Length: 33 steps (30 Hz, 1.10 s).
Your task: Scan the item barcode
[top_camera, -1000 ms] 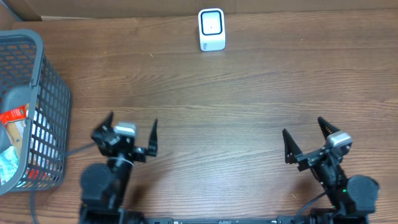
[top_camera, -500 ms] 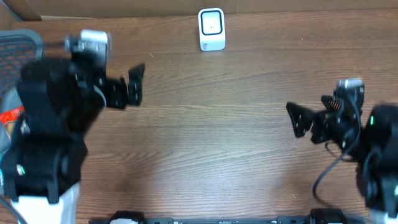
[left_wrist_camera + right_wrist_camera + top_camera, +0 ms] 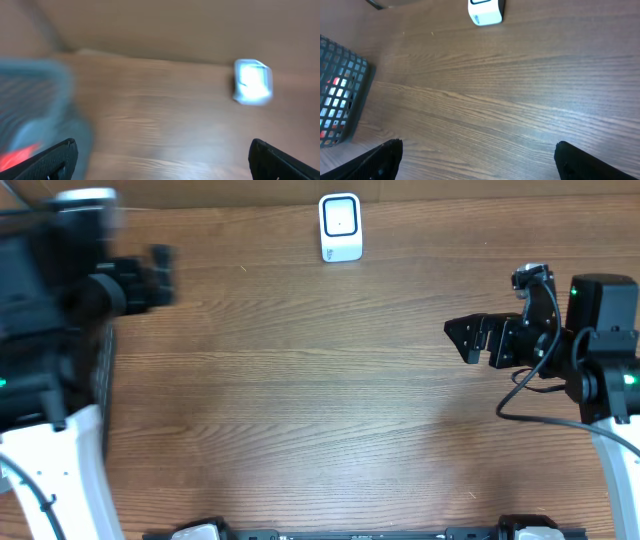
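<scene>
Left end effector [image 3: 162,145] stands released, fingers spread wide with nothing between them, high over the far-left of the bench [image 3: 300,410]; its view is blurred. Your item is in the grey mesh basket [image 3: 340,90] at the left edge, where a red-labelled packet [image 3: 19,156] shows, below and left of that end effector. You cannot tell its long axis from here. The right end effector [image 3: 477,146] is also released and empty, well apart on the right. The white barcode scanner [image 3: 340,227] sits at the far edge, centre. Judge the left arm the nearer one for the pick.
</scene>
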### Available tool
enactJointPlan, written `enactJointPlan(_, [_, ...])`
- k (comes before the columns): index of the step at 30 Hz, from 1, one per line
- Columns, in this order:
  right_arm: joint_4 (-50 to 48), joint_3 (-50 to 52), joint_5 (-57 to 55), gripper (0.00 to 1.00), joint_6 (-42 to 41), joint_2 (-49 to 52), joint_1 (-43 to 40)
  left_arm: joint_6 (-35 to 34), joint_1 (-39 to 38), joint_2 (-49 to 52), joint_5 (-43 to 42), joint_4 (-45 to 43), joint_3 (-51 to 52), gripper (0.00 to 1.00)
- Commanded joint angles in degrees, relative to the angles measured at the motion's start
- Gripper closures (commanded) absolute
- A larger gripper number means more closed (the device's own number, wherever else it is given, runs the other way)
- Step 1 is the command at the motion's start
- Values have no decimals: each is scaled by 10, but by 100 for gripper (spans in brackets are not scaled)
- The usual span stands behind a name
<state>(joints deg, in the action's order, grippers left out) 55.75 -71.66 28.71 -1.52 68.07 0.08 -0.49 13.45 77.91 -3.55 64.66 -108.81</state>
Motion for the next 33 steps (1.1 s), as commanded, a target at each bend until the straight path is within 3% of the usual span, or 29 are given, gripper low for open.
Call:
enactJointPlan(1, [6, -11, 16, 0, -2, 6, -1, -51, 121, 3, -7, -5, -15, 0])
enactJointPlan(7, [17, -11, 14, 0, -2, 6, -1, -54, 269, 34, -55, -14, -15, 0])
enactJointPlan(14, [37, -11, 9, 0, 0, 6, -1, -58, 349, 113, -53, -1, -15, 0])
enactJointPlan(26, [53, -11, -4, 0, 0, 7, -1, -44, 371, 278, -33, -4, -7, 6])
enactJointPlan(29, [53, -11, -4, 0, 0, 8, -1, -44, 371, 315, -33, -17, 4, 0])
enactJointPlan(33, [53, -11, -12, 0, 0, 8, -1, -23, 368, 364, -35, -26, 11, 0])
